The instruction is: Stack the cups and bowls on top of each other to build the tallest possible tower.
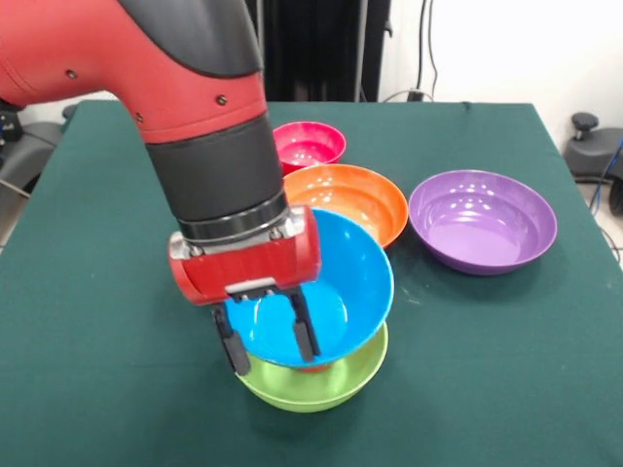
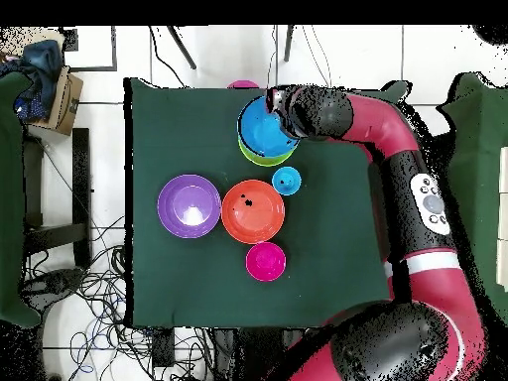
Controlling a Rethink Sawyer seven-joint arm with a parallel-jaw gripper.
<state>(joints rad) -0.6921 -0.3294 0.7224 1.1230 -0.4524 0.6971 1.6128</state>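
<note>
The gripper straddles the near rim of the blue bowl, one finger inside and one outside, apparently pinching the wall. That bowl sits tilted in the green bowl, a three-piece tower with a small red-orange piece between them, near the bench edge. Unstacked, by judgement most of the task: the orange bowl, purple bowl, pink bowl and a small light blue cup. The orange bowl is near the stack's far side.
</note>
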